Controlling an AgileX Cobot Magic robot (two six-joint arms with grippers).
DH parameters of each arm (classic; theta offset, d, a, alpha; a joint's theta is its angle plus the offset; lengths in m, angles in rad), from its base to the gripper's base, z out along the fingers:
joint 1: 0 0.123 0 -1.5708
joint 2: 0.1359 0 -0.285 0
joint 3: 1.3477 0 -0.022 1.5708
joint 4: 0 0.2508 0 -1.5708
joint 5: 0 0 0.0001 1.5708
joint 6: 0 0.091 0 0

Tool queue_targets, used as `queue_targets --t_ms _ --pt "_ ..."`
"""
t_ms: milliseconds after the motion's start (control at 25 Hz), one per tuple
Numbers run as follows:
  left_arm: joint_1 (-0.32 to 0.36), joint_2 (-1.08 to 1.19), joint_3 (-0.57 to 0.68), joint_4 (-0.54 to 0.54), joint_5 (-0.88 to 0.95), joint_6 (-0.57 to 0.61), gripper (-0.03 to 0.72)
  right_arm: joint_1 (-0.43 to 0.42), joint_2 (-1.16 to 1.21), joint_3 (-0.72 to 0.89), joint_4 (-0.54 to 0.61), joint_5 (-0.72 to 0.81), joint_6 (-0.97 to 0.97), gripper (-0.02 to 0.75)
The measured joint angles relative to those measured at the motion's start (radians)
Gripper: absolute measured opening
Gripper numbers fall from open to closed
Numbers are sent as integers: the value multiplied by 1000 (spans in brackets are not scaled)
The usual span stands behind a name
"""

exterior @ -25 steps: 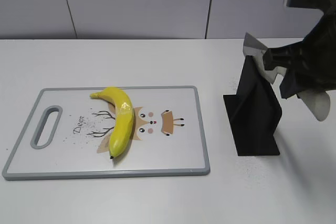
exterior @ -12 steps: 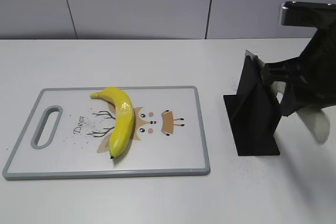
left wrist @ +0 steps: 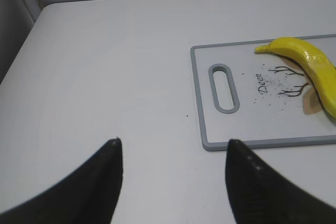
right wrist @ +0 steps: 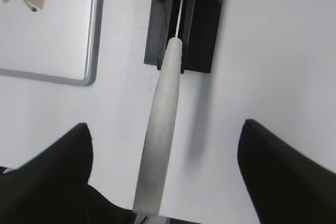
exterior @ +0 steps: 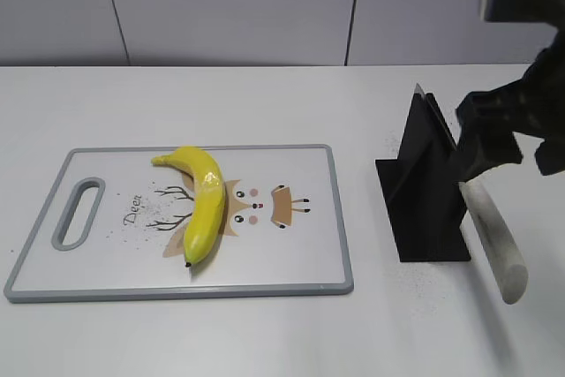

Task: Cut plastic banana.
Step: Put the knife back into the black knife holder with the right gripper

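The plastic banana (exterior: 205,202) lies whole on the white cutting board (exterior: 340,218), curved, with its dark tip toward the front. It also shows in the left wrist view (left wrist: 310,61). A knife stands with its blade in the black holder (exterior: 428,192), and its pale handle (exterior: 494,240) slants down to the right. My right gripper (exterior: 485,139) is open. Its jaws (right wrist: 165,124) are spread wide either side of the handle (right wrist: 163,103) and do not touch it. My left gripper (left wrist: 174,141) is open and empty over bare table, left of the board (left wrist: 199,103).
The board has a grey rim, a handle slot (exterior: 78,212) at its left end and a deer drawing in the middle. The black holder (right wrist: 202,19) stands on the table right of the board. A grey wall runs behind the white table.
The knife blade has gone down into the black holder and the handle has swung lower. The right gripper's jaws now stand apart from the handle. The banana has not moved.
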Motion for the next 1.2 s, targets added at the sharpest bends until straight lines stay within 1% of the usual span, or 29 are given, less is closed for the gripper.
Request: queue_targets --t_ms 120,200,440,640,800,1040,1200 --pt "0 0 0 0 0 0 592 0 -118 11 0 37 -70 652" --pt "0 0 0 0 0 0 592 0 -205 48 0 39 -113 643" --pt "0 0 0 -3 0 0 592 0 -530 256 0 52 -249 587" --pt "0 0 0 -4 0 0 592 0 -832 410 0 58 -314 582" --pt "0 0 0 -6 1 0 592 0 -1038 493 0 57 -314 581" --pt "0 0 0 -11 1 0 592 0 -1260 506 0 52 -319 581" --pt "0 0 0 -14 1 0 592 -12 -1307 505 0 51 -319 580"
